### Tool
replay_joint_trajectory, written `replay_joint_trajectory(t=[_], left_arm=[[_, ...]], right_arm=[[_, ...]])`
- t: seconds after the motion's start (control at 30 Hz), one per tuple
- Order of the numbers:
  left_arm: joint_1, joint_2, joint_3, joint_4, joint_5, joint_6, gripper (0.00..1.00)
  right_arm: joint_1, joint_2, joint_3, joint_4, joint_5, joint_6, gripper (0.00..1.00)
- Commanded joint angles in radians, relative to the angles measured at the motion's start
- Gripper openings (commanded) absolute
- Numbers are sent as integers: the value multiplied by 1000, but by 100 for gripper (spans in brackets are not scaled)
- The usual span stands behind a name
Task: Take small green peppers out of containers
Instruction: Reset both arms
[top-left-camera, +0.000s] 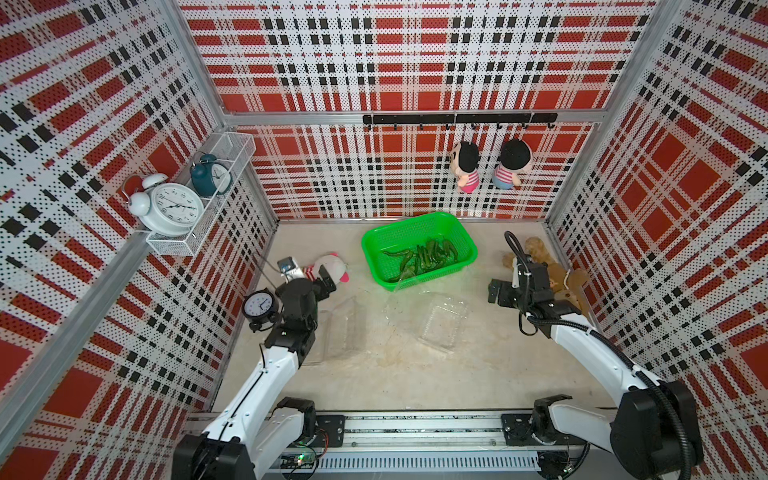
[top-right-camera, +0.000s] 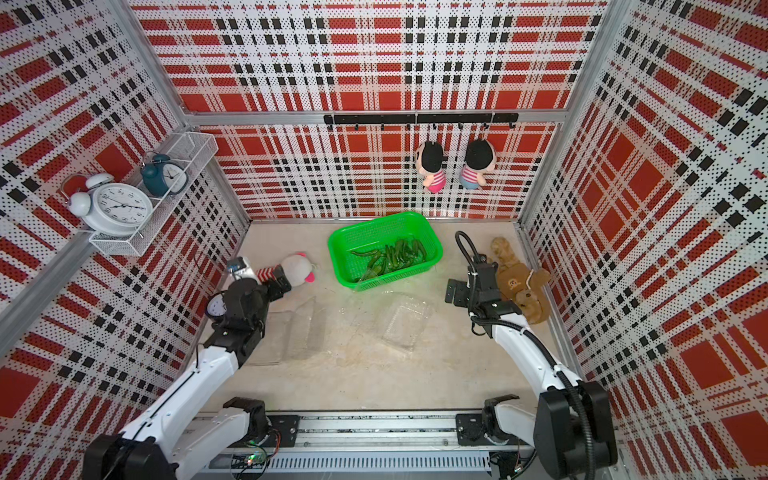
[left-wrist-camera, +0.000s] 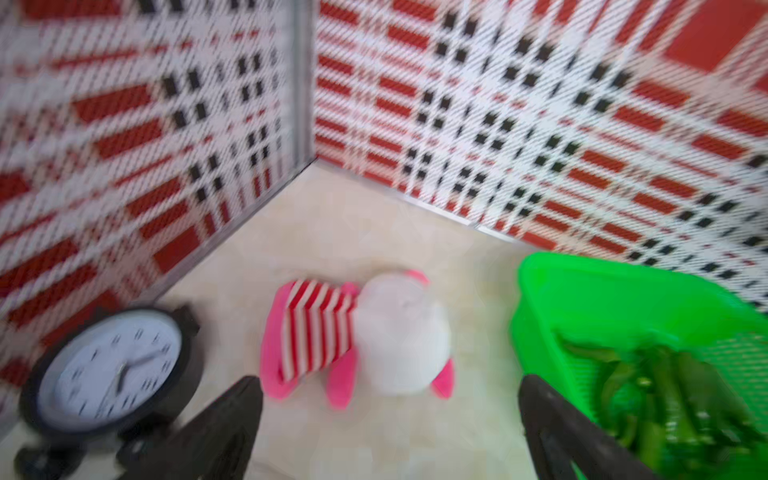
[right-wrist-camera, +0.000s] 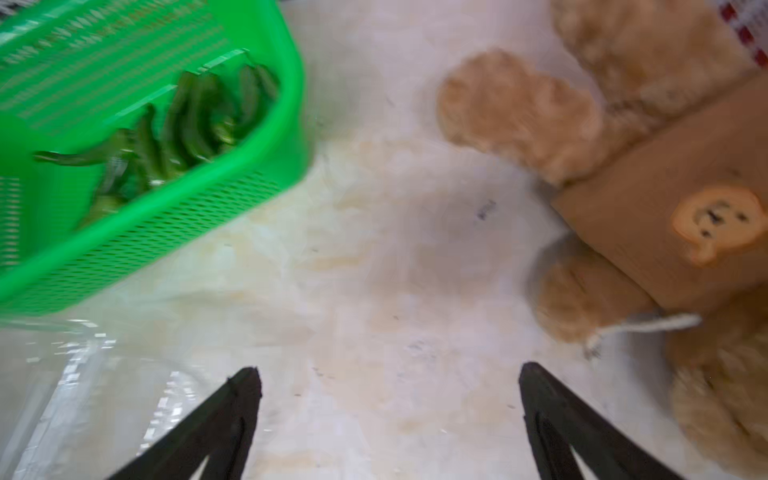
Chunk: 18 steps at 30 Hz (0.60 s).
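Inside the green mesh basket (top-left-camera: 436, 272), saw the small green peppers (top-left-camera: 424, 255) heaped: slender, glossy, dark, curved. Found both clear clamshell containers (top-left-camera: 442, 322) on desk (top-left-camera: 415, 382) nearby. Noted left fingers (left-wrist-camera: 237, 407) and right fingers (right-wrist-camera: 232, 403) spread apart.

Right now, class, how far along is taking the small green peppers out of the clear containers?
Done: the small green peppers lie in the green basket, and both clear containers look empty. In hand: nothing; the left end effector and right end effector are open and empty. Left: apparently nothing visible.
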Motion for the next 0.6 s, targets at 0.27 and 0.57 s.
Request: replay_joint_trajectory(t=[0.27, 0.57], left_arm=[[119, 275, -200, 688, -88, 178, 98], [30, 694, -266, 1419, 29, 357, 98]], right_arm=[[-102, -72, -388, 743, 121, -197, 100], [-106, 298, -321, 1196, 169, -205, 100]])
